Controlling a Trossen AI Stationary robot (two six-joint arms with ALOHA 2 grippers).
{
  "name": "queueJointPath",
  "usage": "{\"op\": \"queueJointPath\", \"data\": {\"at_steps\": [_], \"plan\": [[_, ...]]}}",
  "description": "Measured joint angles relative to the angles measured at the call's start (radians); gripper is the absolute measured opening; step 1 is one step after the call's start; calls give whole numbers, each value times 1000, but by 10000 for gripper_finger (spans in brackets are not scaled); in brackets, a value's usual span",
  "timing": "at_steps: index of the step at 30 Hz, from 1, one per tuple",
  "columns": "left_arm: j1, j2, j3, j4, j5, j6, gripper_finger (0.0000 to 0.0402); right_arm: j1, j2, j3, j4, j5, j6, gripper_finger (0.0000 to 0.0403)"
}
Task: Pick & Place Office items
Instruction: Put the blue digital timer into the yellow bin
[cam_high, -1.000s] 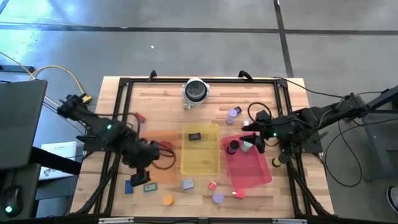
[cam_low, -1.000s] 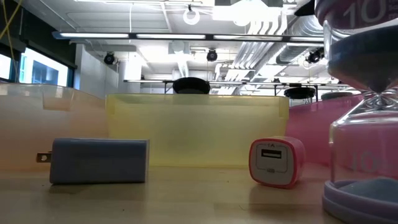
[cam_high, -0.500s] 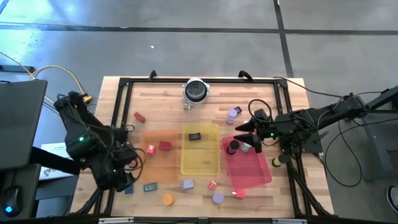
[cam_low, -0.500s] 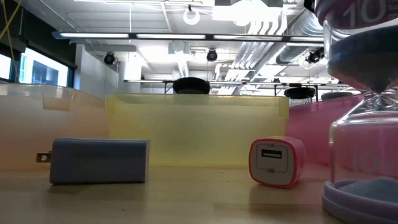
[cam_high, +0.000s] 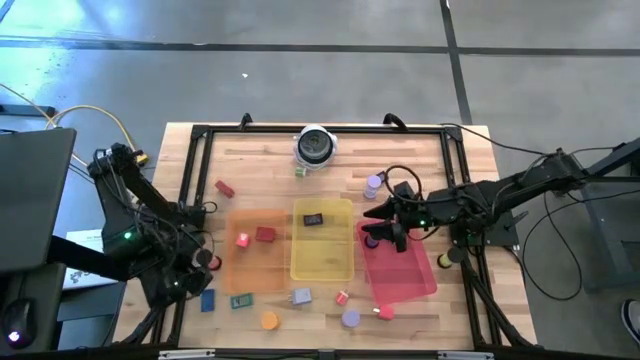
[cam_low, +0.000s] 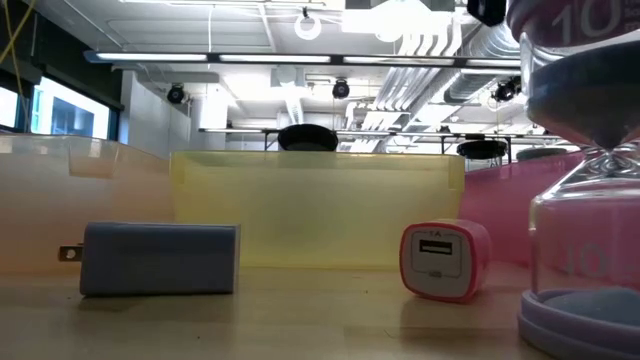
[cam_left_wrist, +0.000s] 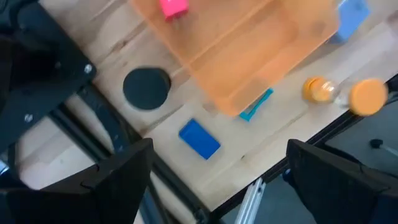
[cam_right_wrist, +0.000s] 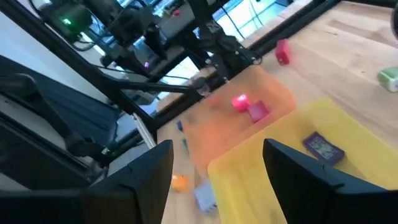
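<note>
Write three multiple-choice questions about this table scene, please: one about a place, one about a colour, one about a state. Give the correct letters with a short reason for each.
1. Where does the dark flat item lie?
A. in the yellow tray
B. in the orange tray
C. on the bare wood

2. What colour is the tray under the right hand?
A. yellow
B. red
C. orange

3. How do the fingers of the left hand stand?
A. shut on a blue block
B. shut on nothing
C. open, holding nothing

Answers:
1. A, since the high view shows the item inside the yellow tray's far part.
2. B, since the right hand hangs over the far end of the red tray in the high view.
3. C, since the left wrist view shows both fingers wide apart, and the blue block lies on the wood between them.
</note>
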Motion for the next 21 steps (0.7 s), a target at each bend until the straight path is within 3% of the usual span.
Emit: {"op": "queueJointPath", "data": {"at_steps": [5,9,12,18,21], "plan": [[-65,0,-27,9,4,-23,358,-1,24,2,93,-4,0,238],[-123,0,-30,11,4,105,358,0,42,1,165,-18,1,238],[-158,0,-30,13,4,296,358,0,54,2,213,-31,-1,238],[-215,6,-30,58,6,857,358,22,56,1,249,-26,-2,238],[-225,29,-30,72,67,1119,358,42,56,1,255,-23,6,238]]}}
